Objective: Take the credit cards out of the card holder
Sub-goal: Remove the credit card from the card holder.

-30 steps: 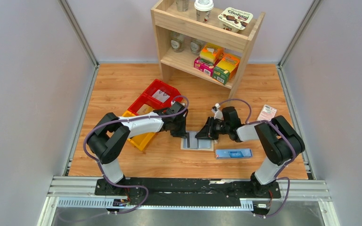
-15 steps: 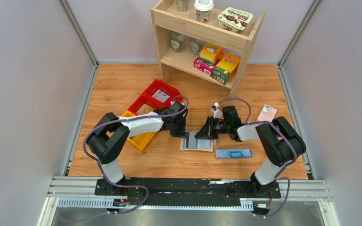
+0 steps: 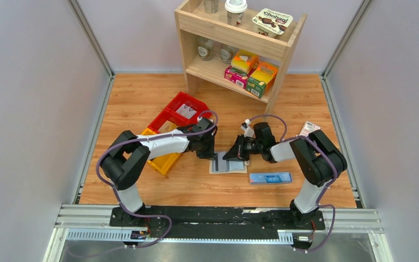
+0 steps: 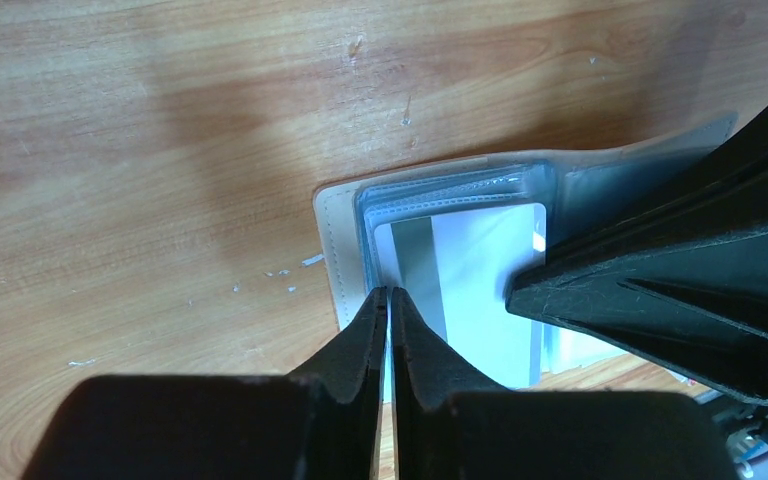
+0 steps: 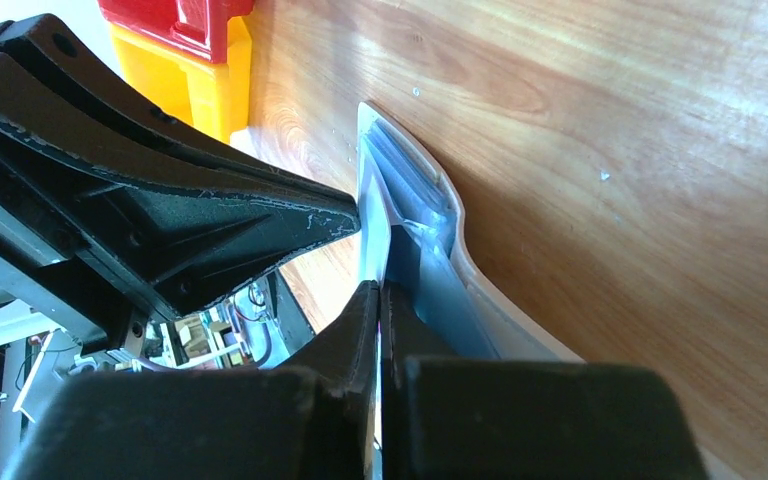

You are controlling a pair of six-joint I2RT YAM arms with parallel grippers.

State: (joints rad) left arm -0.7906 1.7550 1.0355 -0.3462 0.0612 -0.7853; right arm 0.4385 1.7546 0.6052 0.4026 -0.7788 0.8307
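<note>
The card holder (image 3: 229,168) lies opened flat on the wooden table (image 3: 142,103) between the two arms, lining up, and both grippers meet over it from opposite sides. The left gripper (image 4: 388,300) comes in at the holder's left half with its jaws drawn together, its tips resting at the edge of the clear sleeve. That looks like an anchoring hold, meant to stop the light wallet from sliding or lifting when something is pulled from it. Whether it pinches a layer or only presses down cannot be told. Under the sleeve a credit card (image 4: 475,270) shows, white with a dark stripe, so at least one card is not yet out. The right gripper (image 5: 378,292) reaches low and nearly flat from the other side, its jaws also closed. A thin pale edge runs between them, probably the rim of a card or the sleeve, though seen edge-on it cannot be named. The shallow angle suits drawing a card out along the pocket rather than prying it upward. The long blue box (image 3: 270,178) sits nearby, clear of both arms.
</note>
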